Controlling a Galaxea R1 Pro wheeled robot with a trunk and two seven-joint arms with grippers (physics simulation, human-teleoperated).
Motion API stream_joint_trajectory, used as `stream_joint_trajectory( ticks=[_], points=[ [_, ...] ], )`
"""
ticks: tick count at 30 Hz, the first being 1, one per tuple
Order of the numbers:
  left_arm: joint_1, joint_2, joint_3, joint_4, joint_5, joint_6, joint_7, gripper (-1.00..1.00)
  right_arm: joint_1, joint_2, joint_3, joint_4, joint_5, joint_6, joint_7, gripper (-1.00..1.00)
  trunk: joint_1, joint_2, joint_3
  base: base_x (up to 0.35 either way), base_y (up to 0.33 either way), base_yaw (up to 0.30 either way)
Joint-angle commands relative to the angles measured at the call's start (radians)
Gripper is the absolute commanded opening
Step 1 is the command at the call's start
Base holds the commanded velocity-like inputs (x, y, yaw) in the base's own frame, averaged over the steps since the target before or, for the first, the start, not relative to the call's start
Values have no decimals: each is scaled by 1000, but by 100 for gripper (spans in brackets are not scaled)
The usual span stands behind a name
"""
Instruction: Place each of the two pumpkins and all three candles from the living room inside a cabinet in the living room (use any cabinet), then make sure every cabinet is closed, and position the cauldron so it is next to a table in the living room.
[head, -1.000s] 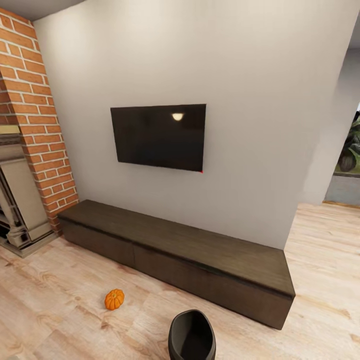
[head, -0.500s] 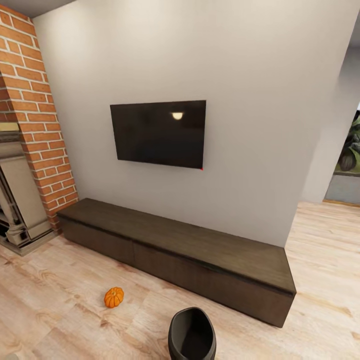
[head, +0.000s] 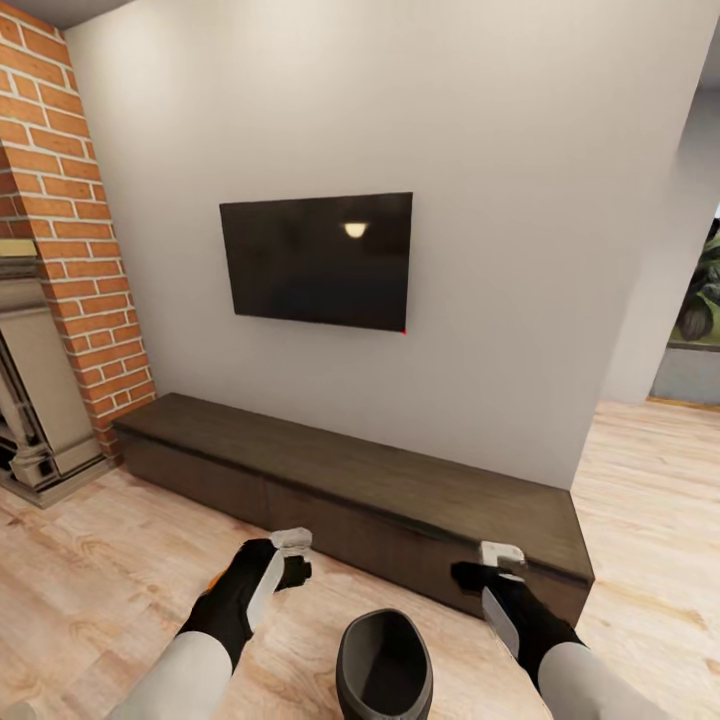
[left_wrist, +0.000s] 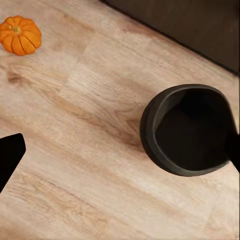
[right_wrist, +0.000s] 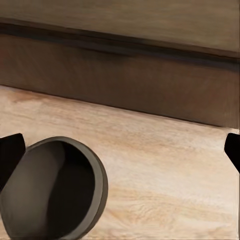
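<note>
The long dark-brown cabinet (head: 350, 478) runs along the wall with its drawer fronts shut; its front also crosses the right wrist view (right_wrist: 120, 75). The black cauldron (head: 384, 665) stands on the floor just before me, between my arms. My left gripper (head: 291, 560) hangs open over the floor left of it. My right gripper (head: 484, 568) is open in front of the cabinet's right drawer. One orange pumpkin (left_wrist: 20, 35) lies on the floor left of the cauldron (left_wrist: 190, 131); in the head view my left forearm covers most of it. The cauldron's rim (right_wrist: 55, 195) sits near the right gripper.
A black TV (head: 316, 260) hangs on the white wall above the cabinet. A brick column (head: 70, 230) and a stone fireplace (head: 30, 400) stand at the left. Wood floor stretches right toward a doorway with a plant (head: 700, 300).
Both arms have come up into the head view, left and right of the cauldron. The left forearm now covers the pumpkin. The camera has shifted slightly.
</note>
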Motion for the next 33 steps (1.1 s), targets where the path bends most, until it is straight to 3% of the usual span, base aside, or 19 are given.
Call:
stream_joint_trajectory(
  ticks=[1,3,4,9,15,22,28,33],
  points=[
    [-10,-1,3,0,27,10,7,100,-13,1,0,-2,-9,36,-6,100,4,-8,-4,0,0,0],
    [-27,-1,3,7,84,23,8,100,-42,1,0,-3,-10,115,-8,100,12,-22,-11,0,0,0],
    [-38,-1,3,27,152,30,11,100,-61,1,0,-6,-12,187,-9,100,15,-29,-14,0,0,0],
    [-44,-1,3,44,207,26,9,100,-71,2,2,-3,-11,239,-7,100,35,-64,-30,0,0,0],
    [-45,-1,3,94,216,-1,9,100,-73,2,1,1,-11,249,-4,100,46,-85,-39,0,0,0],
    [-45,-1,3,154,216,-115,6,100,-73,3,1,3,-10,263,-1,100,46,-85,-39,0,0,0],
    [-45,6,2,249,213,-145,7,100,-72,3,2,4,-9,272,1,100,46,-85,-39,0,0,0],
    [-45,13,2,276,212,-157,8,100,-72,4,2,4,-9,273,9,100,46,-85,-39,0,0,0]
  ],
)
